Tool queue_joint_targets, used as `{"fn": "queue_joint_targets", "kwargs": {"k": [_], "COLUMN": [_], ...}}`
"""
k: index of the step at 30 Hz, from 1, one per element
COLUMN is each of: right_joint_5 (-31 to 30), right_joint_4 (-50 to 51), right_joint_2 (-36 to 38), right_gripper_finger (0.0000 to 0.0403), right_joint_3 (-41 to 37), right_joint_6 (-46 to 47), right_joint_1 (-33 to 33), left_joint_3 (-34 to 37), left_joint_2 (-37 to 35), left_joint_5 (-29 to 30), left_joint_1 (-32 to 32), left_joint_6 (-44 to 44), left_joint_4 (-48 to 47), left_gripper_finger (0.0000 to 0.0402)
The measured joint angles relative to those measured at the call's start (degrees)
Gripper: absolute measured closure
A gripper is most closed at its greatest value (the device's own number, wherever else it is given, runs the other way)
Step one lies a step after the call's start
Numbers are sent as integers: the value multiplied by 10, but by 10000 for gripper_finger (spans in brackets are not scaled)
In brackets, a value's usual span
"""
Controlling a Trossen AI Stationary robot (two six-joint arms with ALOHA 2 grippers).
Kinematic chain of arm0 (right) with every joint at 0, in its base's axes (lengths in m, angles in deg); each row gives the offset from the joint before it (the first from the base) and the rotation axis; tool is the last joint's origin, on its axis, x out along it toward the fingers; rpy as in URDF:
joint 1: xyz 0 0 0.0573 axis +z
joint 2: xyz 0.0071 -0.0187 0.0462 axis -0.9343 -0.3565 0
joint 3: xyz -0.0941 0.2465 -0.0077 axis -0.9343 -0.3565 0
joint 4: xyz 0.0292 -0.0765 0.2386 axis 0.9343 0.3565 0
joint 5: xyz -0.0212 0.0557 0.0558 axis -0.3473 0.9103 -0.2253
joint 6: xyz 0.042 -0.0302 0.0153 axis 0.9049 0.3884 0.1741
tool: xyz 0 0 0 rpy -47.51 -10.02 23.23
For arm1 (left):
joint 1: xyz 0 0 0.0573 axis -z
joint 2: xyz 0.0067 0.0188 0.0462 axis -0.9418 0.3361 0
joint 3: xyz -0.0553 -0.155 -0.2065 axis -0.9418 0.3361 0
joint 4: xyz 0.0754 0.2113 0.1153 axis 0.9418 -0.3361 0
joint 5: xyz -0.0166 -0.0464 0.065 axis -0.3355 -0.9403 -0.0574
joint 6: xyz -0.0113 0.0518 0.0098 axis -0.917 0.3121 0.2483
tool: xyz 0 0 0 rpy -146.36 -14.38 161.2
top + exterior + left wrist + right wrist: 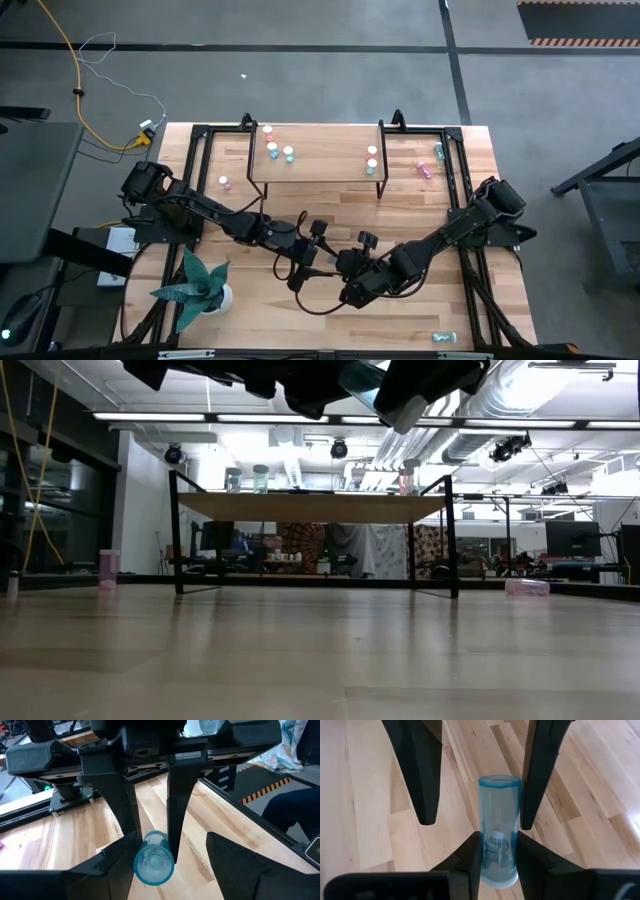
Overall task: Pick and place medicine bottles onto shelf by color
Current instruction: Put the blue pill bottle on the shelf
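Between the fingers of the right gripper (497, 857) sits 1 teal bottle (498, 827), clamped near its capped end, with its open-looking far end pointing away from the wrist. The left gripper (170, 860) faces the right gripper head-on above the middle of the table (330, 205); its 2 fingers (117, 862) stand spread on either side of the free end of the same bottle, and the left wrist view does not show them pressing on it. In the right wrist view, the left gripper's 2 dark fingers flank the bottle's far end, 1 close against it and 1 apart.

Beyond both grippers, toward the table's far edge, stands the shelf (315, 160). On its top, 3 bottles (272, 148) cluster at the left gripper's side and 2 bottles (371, 160) at the right gripper's side. Loose bottles lie on the table beside each end of the shelf.
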Motion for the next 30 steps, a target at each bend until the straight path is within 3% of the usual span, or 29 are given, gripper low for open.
{"fn": "queue_joint_targets", "kwargs": {"k": [30], "right_joint_5": [21], "right_joint_4": [-11], "right_joint_2": [0], "right_gripper_finger": [310], "right_joint_3": [0], "right_joint_6": [-18], "right_joint_1": [1], "left_joint_3": [0], "left_joint_2": [-1], "left_joint_5": [10], "left_joint_1": [-1], "left_joint_6": [-11], "left_joint_4": [-18], "left_gripper_finger": [311]}}
